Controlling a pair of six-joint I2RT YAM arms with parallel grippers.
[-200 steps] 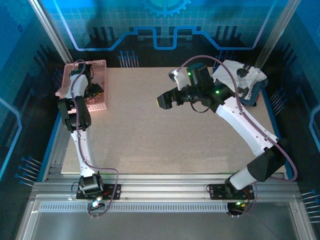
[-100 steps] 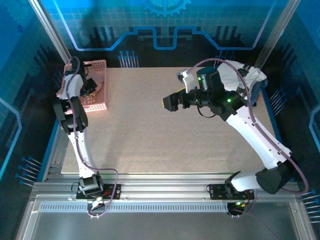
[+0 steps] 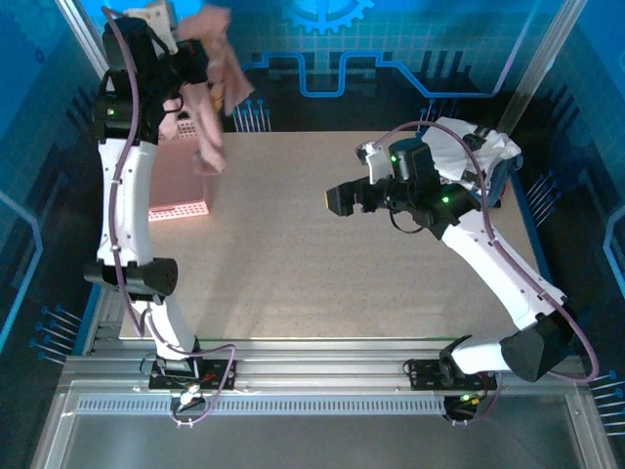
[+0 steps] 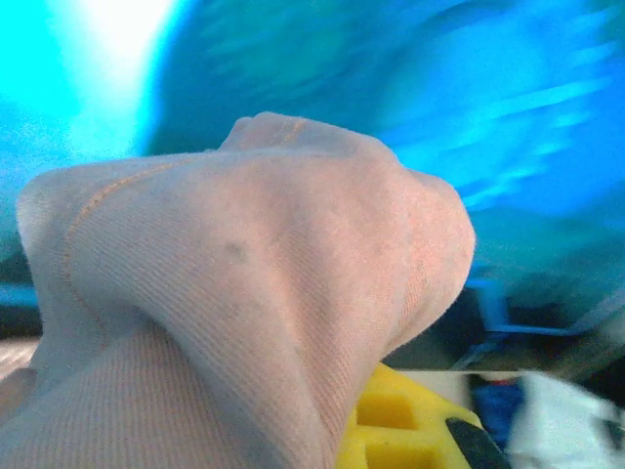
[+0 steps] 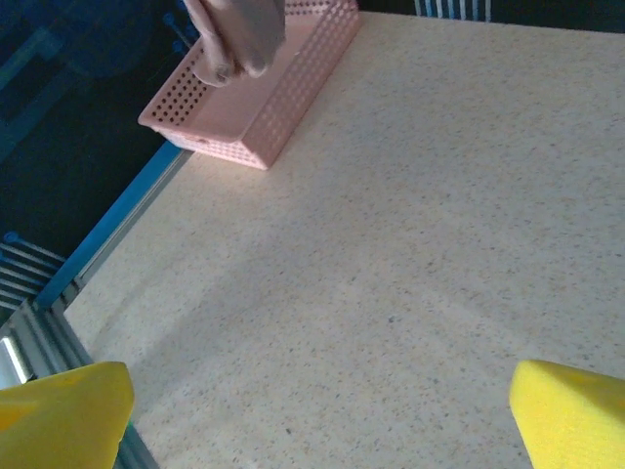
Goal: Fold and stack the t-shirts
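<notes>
The dusty-pink soft cloth t-shirt [image 3: 211,102] was held bunched in the left gripper [image 3: 192,66], whose jaws were closed on a fold of the fabric; in the left wrist view the cloth was seen draped over the yellow fingers [image 4: 395,430]. The left arm was raised high at the 11 o'clock corner of the speckled beige table [image 3: 293,274], and the shirt was hung free with its long axis vertical, its lower end above the far rim of the rigid pink plastic lattice basket [image 3: 181,208]. Whether the hem was clear of the basket could not be told. The right gripper [image 3: 339,199] was held with its jaws fully spread and empty, just right of the table centre, well apart from the shirt, which lay toward 10 o'clock from it. The left arm was therefore the nearer arm, and a second grasp by the right gripper was judged to call for travel toward 10 o'clock. A broad bare area of table was available from the centre toward 6 o'clock for laying the shirt flat. The crumpled white cloth t-shirt with black patches [image 3: 459,147] was lying at the 2 o'clock corner, behind the right arm.
</notes>
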